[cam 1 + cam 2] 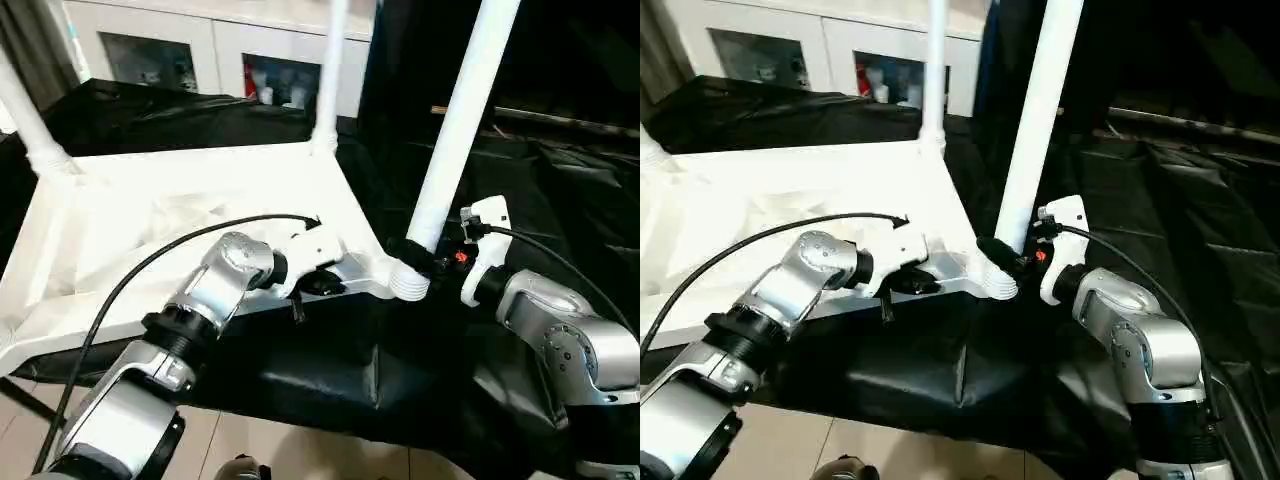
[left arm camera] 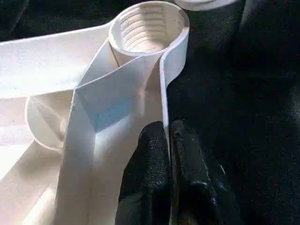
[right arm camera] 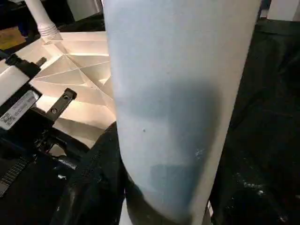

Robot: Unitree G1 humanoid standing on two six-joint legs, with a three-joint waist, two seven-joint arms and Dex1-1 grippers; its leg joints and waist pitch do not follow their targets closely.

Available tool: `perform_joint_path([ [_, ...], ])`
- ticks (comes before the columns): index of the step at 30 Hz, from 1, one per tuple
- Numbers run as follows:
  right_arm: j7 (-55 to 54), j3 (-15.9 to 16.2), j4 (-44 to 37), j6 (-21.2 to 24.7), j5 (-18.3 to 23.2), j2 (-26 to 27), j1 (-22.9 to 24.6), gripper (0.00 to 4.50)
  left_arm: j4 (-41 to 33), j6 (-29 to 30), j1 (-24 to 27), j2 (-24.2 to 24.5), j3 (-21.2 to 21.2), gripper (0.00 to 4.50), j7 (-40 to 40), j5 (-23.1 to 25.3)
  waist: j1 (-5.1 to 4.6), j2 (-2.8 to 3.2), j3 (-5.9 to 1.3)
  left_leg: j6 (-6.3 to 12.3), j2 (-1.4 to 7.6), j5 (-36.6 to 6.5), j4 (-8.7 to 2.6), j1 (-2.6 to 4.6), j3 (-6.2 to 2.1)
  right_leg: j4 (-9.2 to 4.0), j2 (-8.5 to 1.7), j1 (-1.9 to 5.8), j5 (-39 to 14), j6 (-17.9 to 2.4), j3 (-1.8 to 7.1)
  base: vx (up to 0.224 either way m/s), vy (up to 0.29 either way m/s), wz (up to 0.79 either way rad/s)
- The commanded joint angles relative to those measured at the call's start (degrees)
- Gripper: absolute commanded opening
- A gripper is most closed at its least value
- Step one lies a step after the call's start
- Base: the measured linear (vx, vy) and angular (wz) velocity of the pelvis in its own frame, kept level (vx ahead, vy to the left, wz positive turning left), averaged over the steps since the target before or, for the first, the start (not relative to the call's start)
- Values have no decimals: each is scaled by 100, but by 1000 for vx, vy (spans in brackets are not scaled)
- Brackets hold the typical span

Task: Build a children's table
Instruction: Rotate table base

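L pincer (image 2: 168, 140) clamped on tabletop (image 1: 180, 200) rim, centre frame; R pincer (image 1: 420, 256) clamped on leg (image 1: 455, 130) base at corner socket (image 1: 408, 280).

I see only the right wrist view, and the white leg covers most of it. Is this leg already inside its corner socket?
Observer: Not yet. The left wrist view shows the threaded corner socket empty; the leg leans with its ribbed end beside it.
Operator: Does the left pincer hold something?
Observer: Yes, the left pincer is shut on the tabletop rim near that socket.
Operator: How many legs already stand?
Observer: Two: the far leg and the left leg.
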Motion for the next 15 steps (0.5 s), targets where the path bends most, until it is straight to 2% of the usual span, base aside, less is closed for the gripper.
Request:
perform_joint_path([
  [1,19,-60,-1,-83,-27,-86,-21,190,1,-170,-83,-2,-92,46,46,120,11,14,-454,-229,566,-1416,-489,190,-323,-496,-741,185,-1772,-988,379,0,0,0],
  [4,23,-64,-16,-79,-25,-88,-10,190,20,-174,-102,-3,-87,74,55,136,9,2,-447,-230,564,-1441,-493,183,-327,-507,-743,188,-1834,-968,378,0,0,0],
  [6,71,-60,-99,-46,-6,-96,42,190,161,-260,-192,-27,-66,76,47,116,7,34,-446,-264,567,-1520,-496,195,-334,-519,-742,179,-1883,-959,377,0,0,0],
  [15,87,-59,-137,-38,12,-92,75,190,523,-408,-356,-8,-20,76,-45,110,7,32,-451,-283,563,-1568,-496,197,-337,-514,-747,186,-1822,-1003,380,0,0,0],
])
